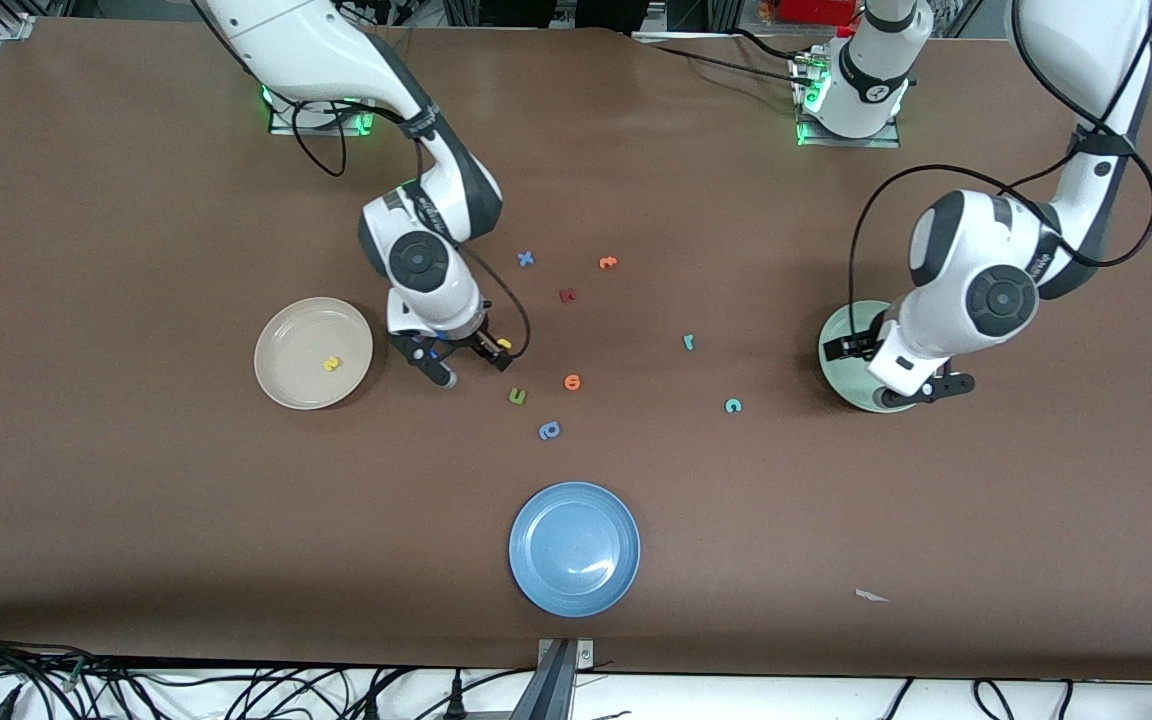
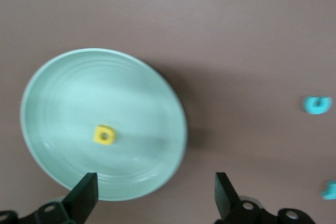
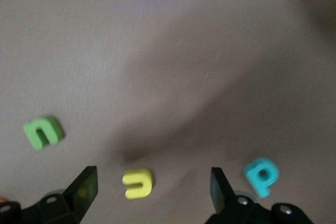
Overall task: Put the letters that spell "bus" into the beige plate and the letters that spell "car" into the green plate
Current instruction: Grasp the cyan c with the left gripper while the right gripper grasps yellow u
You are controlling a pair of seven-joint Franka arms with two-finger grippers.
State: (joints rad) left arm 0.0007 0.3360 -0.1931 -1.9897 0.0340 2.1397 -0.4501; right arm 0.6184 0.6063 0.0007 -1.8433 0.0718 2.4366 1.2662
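- While the right gripper (image 3: 149,182) hangs low over the yellow "u" (image 3: 138,182), its jaws are wide and hold nothing; the teal "b" (image 3: 261,176) lies just beside, and the green letter (image 3: 43,132) near.
- Left gripper (image 2: 156,190) is over the green plate (image 2: 63,103), jaws wide, empty; the yellow "a" (image 2: 104,135) lies in it.
- Beige plate (image 1: 281,385) has the yellow "s" (image 1: 332,364); teal "c" (image 1: 732,405) and teal "r" (image 1: 689,342) lie on the table (image 1: 136,200) btw. the arms.
- Risk: a finger may push the "b" away, or the jaws close off-centre and the "u" slips out, bc. it is so small.
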